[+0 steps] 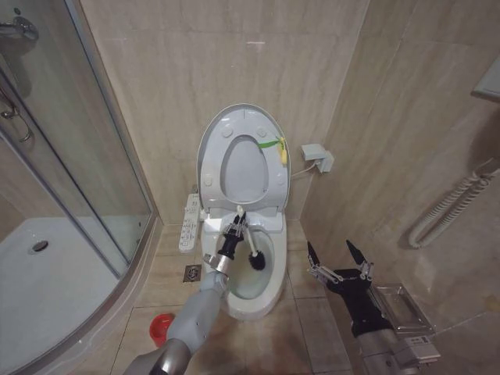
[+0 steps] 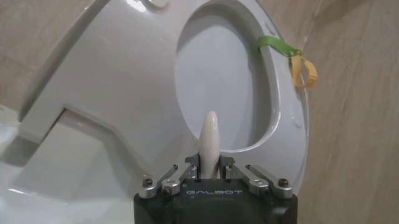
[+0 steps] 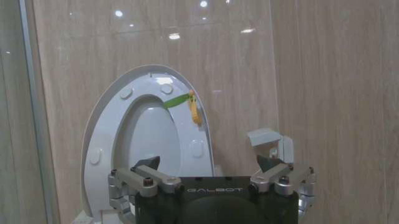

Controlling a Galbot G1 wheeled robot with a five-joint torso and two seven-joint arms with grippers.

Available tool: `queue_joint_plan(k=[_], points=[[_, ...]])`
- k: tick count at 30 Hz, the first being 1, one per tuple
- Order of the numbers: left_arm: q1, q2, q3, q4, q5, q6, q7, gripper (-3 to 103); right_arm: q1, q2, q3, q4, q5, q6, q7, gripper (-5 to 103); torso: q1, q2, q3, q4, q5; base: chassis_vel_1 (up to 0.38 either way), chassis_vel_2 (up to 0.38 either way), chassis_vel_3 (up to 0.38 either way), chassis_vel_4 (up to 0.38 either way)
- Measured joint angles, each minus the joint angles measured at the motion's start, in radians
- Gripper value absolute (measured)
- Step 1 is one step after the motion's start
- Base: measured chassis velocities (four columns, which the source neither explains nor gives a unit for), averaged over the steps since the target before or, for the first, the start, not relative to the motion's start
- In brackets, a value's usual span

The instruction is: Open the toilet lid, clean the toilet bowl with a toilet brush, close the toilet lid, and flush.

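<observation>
White toilet brush (image 1: 245, 238) — bristles down (over bowl), handle toward lid, left gripper (image 1: 233, 234) clamped.

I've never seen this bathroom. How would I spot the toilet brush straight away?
Find the white toilet bowl against the beige tiled back wall, its toilet lid raised. Over the bowl, the robot's left gripper is shut on a thin white stick: the toilet brush. Its dark round bristle head hangs inside the bowl, unlike the small red cup on the floor.
</observation>
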Motion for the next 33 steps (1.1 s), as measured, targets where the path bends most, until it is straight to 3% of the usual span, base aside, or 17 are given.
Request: queue_joint_plan(k=[3, 7, 10, 13, 16, 19, 26, 29, 33], points=[[-0.003, 0.000, -0.002, 0.017, 0.051, -0.002, -0.005, 20, 0.000, 0.000, 0.000, 0.000, 0.000, 0.000, 0.000, 100, 0.000, 0.000, 0.000, 0.0000, 0.0003, 0.000, 0.000, 0.000, 0.000], [0.005, 0.000, -0.004, 0.026, 0.197, -0.008, -0.013, 20, 0.000, 0.000, 0.000, 0.000, 0.000, 0.000, 0.000, 100, 0.000, 0.000, 0.000, 0.0001, 0.0002, 0.000, 0.000, 0.000, 0.000], [0.006, 0.000, -0.003, 0.019, 0.218, -0.008, -0.013, 20, 0.000, 0.000, 0.000, 0.000, 0.000, 0.000, 0.000, 100, 0.000, 0.000, 0.000, 0.0001, 0.0002, 0.000, 0.000, 0.000, 0.000], [0.004, 0.000, -0.001, 0.005, 0.205, -0.004, -0.013, 20, 0.000, 0.000, 0.000, 0.000, 0.000, 0.000, 0.000, 100, 0.000, 0.000, 0.000, 0.0000, 0.0002, 0.000, 0.000, 0.000, 0.000], [-0.005, 0.000, 0.008, -0.041, 0.079, 0.033, -0.014, 20, 0.000, 0.000, 0.000, 0.000, 0.000, 0.000, 0.000, 100, 0.000, 0.000, 0.000, -0.0002, 0.0002, 0.000, 0.000, 0.000, 0.000], [-0.010, 0.000, 0.009, -0.025, 0.085, 0.038, -0.014, 20, 0.000, 0.000, 0.000, 0.000, 0.000, 0.000, 0.000, 100, 0.000, 0.000, 0.000, -0.0001, 0.0003, 0.000, 0.000, 0.000, 0.000], [0.007, 0.000, -0.002, 0.018, 0.256, 0.028, -0.022, 20, 0.000, 0.000, 0.000, 0.000, 0.000, 0.000, 0.000, 100, 0.000, 0.000, 0.000, 0.0003, 0.0003, 0.000, 0.000, 0.000, 0.000], [0.009, 0.000, 0.001, 0.009, 0.238, 0.030, -0.022, 20, 0.000, 0.000, 0.000, 0.000, 0.000, 0.000, 0.000, 100, 0.000, 0.000, 0.000, 0.0003, 0.0002, 0.000, 0.000, 0.000, 0.000], [-0.001, 0.000, 0.011, -0.025, 0.127, 0.049, -0.026, 20, 0.000, 0.000, 0.000, 0.000, 0.000, 0.000, 0.000, 100, 0.000, 0.000, 0.000, -0.0002, 0.0002, 0.000, 0.000, 0.000, 0.000]])
